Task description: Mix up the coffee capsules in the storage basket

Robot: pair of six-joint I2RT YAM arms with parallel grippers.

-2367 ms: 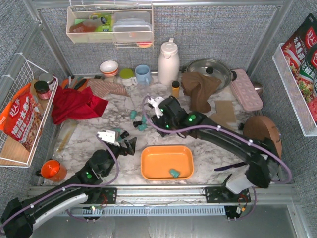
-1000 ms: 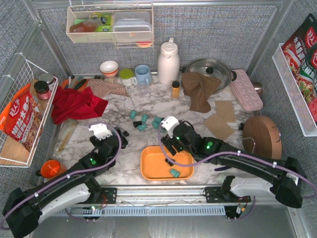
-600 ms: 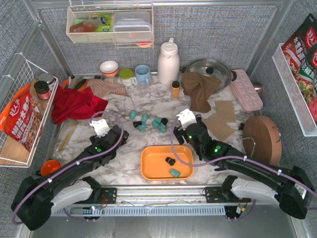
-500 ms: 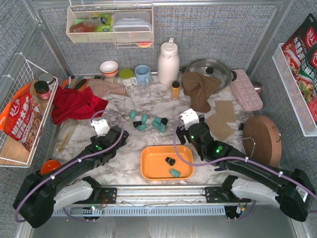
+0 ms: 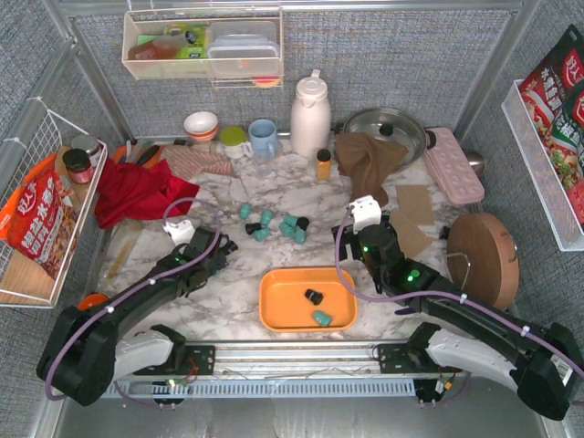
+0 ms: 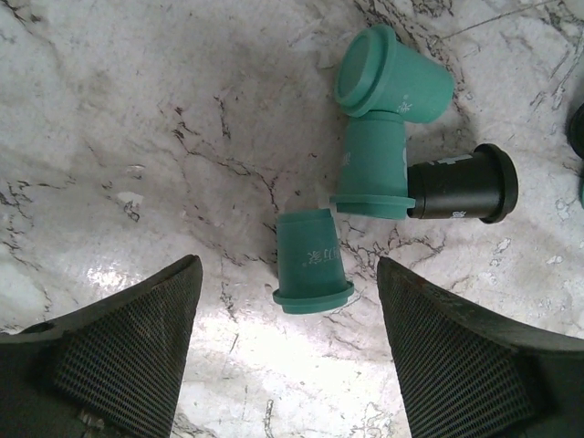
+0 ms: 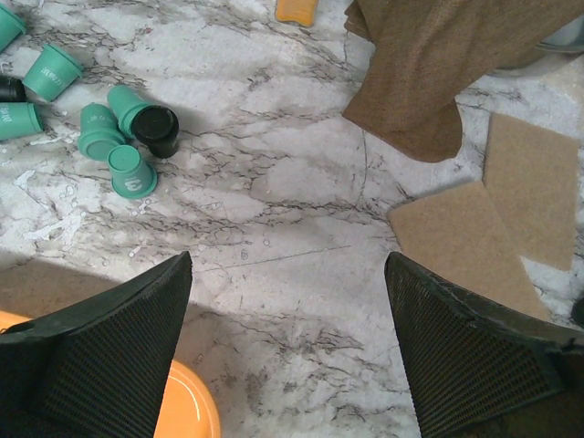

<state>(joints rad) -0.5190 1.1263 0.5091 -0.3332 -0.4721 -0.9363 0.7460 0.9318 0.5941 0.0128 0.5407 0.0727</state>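
Observation:
The orange storage basket sits at the front centre and holds one black capsule and one teal capsule. Several teal and black capsules lie loose on the marble behind it. My left gripper is open and low over a small group: a teal capsule lies just ahead of its fingertips, with two more teal ones and a black one beyond. My left gripper holds nothing. My right gripper is open and empty over bare marble right of the basket corner.
A brown cloth and cardboard pieces lie ahead-right of the right gripper. An orange-yellow bottle, white jug, cups, pan and red cloth stand at the back. A wooden disc is at the right.
The right gripper moved from the loose capsules to the basket, left a black capsule in it and drew back to the right. The left gripper moved down and left over its capsule group.

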